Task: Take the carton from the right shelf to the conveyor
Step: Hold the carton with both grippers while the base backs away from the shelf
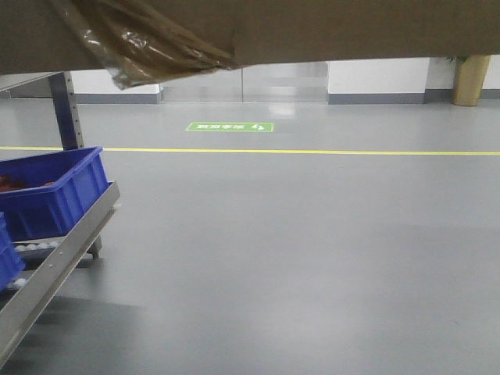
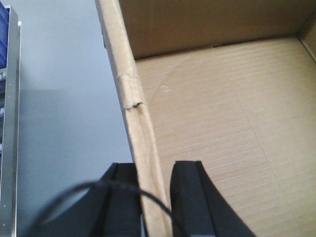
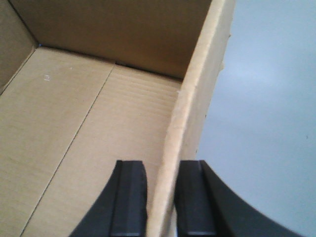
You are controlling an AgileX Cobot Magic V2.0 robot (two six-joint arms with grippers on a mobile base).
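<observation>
soft, even overhead light is filling the front view. the floor (image 1: 312, 234) is throwing back a pale glare patch by the far wall, while the carton (image 1: 351, 27) along the top is sitting in shade, its tape (image 1: 148, 47) catching small glints. a dim shadow is pooling beneath the metal rack (image 1: 55, 266). in the wrist views the left gripper (image 2: 154, 170) and right gripper (image 3: 160, 168) are blurring out of focus, and the carton's far inner wall is darkening.
</observation>
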